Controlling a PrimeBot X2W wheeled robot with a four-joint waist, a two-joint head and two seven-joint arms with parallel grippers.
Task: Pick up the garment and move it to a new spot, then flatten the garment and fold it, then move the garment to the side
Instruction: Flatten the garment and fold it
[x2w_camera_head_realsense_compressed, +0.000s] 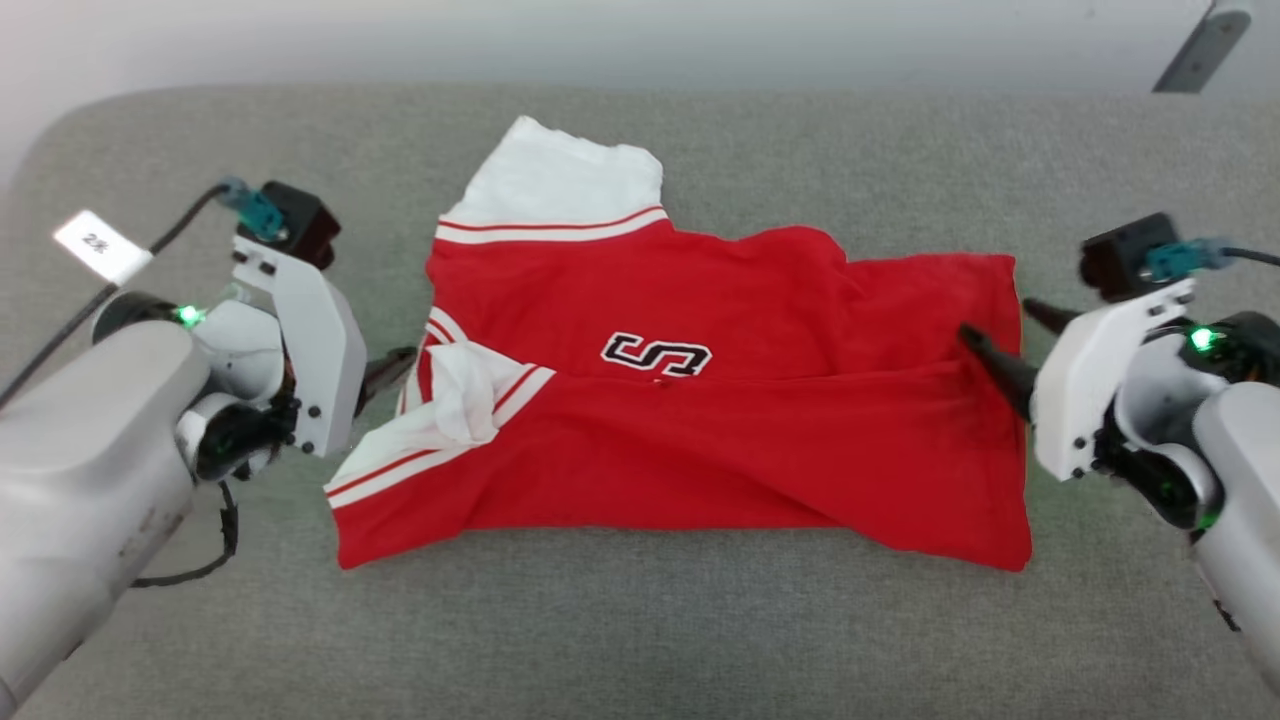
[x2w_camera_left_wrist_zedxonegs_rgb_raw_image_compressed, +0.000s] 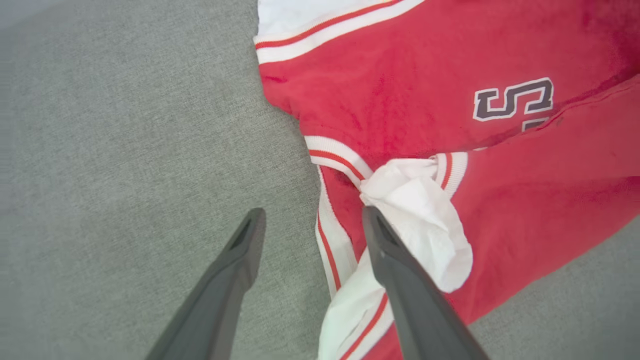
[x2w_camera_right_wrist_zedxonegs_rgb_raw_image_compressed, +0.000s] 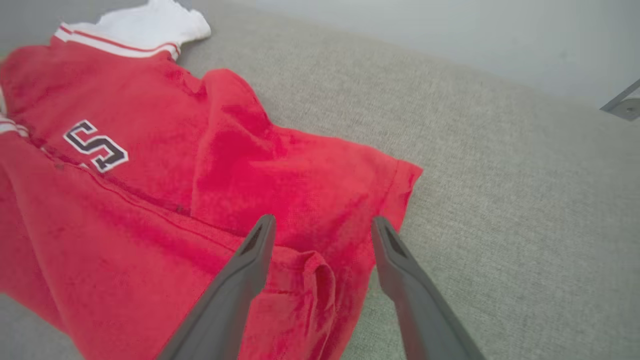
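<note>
The garment (x2w_camera_head_realsense_compressed: 700, 460) lies across the middle of the grey surface, red body doubled over lengthwise, with one white sleeve (x2w_camera_head_realsense_compressed: 555, 185) sticking out at the back and an "S" of the lettering (x2w_camera_head_realsense_compressed: 655, 355) showing. My left gripper (x2w_camera_head_realsense_compressed: 400, 365) is at its collar end, open; in the left wrist view its fingers (x2w_camera_left_wrist_zedxonegs_rgb_raw_image_compressed: 370, 220) straddle the striped trim beside a bunched white sleeve (x2w_camera_left_wrist_zedxonegs_rgb_raw_image_compressed: 425, 225). At the hem end my right gripper (x2w_camera_head_realsense_compressed: 1000, 335) stands open, and in the right wrist view the red hem (x2w_camera_right_wrist_zedxonegs_rgb_raw_image_compressed: 320, 270) lies between its fingertips (x2w_camera_right_wrist_zedxonegs_rgb_raw_image_compressed: 265, 225).
The grey padded surface (x2w_camera_head_realsense_compressed: 640, 640) has free room in front of the garment and behind it. Its back edge meets a pale wall. A grey metal bracket (x2w_camera_head_realsense_compressed: 1205, 45) hangs at the top right. A white label (x2w_camera_head_realsense_compressed: 100, 245) sits on the left arm's cable.
</note>
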